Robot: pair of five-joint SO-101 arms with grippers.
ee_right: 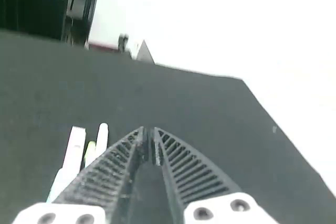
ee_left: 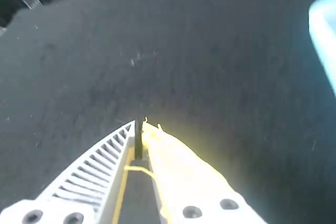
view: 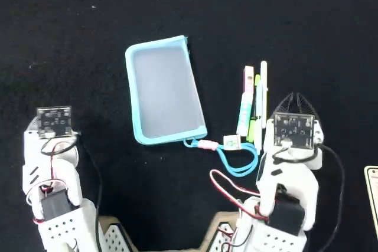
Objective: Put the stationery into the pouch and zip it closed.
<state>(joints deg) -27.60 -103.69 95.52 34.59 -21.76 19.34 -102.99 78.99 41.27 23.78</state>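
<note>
Pouch (view: 165,90) flat, blue-edged, seemingly translucent; left fingers (ee_left: 100,167), right fingers (ee_right: 105,178) pressed together.

Your desk (view: 71,39) is covered in black. On it you have the light-blue pouch (view: 164,90) lying flat, its blue cord loop (view: 239,160) trailing from one corner, the stationery (view: 253,101) lying side by side near it, and a pale card (view: 372,187) at the edge.

Bench (view: 71,39) – matt black cloth, fuzzy. Pouch (view: 164,90) – smooth frosted plastic, blue edging. Pens (view: 253,101): glossy plastic.
</note>
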